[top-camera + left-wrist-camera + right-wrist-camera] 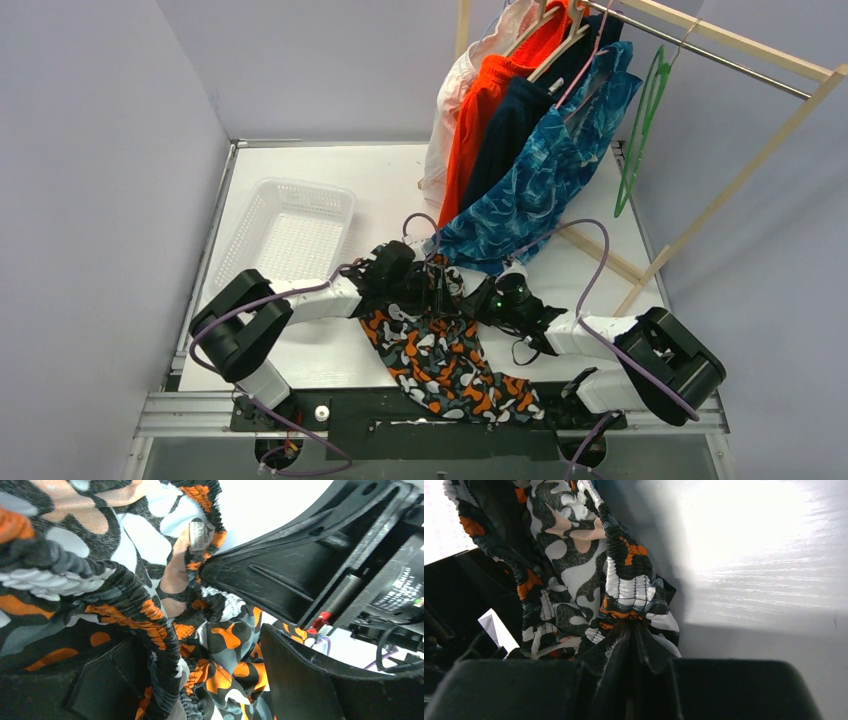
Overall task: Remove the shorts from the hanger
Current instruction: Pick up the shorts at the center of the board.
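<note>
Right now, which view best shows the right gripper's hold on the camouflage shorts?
Right wrist: the right gripper pinches the camouflage shorts at the waistband. Top external shows it small and partly hidden; left wrist shows it from the side.

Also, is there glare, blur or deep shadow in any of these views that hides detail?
Top external view: even light, sharp, camouflage shorts clear. Left wrist view: the shorts close to the lens are soft at the left edge, and the table is overexposed to plain white. Right wrist view: strong glare on the table, while the right gripper at the bottom is dark and blurred.
</note>
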